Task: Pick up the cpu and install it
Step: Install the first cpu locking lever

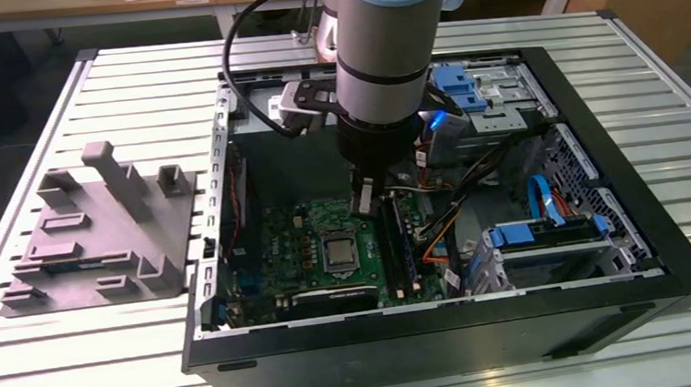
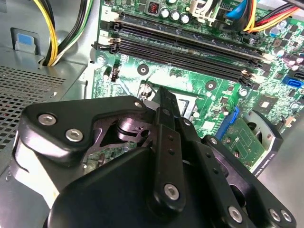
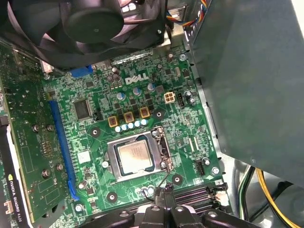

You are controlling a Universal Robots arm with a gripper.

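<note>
The cpu (image 3: 135, 156), a small square chip with a silvery top, lies flat in the socket of the green motherboard (image 3: 142, 102) inside the open computer case. In the exterior view the cpu (image 1: 339, 250) sits near the middle of the board. My gripper (image 1: 366, 203) hangs a short way above the board, just behind the socket and apart from the chip. Its black fingers (image 2: 160, 102) stand pressed together with nothing between them. The gripper (image 3: 164, 191) tips show close to the socket's edge beside the memory slots.
The case wall (image 1: 678, 252) rings the board. Memory slots (image 2: 190, 47), a fan (image 3: 95, 19), an expansion card (image 3: 23, 142), blue drive brackets (image 1: 543, 230) and loose cables (image 1: 446, 232) crowd the inside. A grey moulded tray (image 1: 93, 238) stands on the slatted table at the exterior view's left.
</note>
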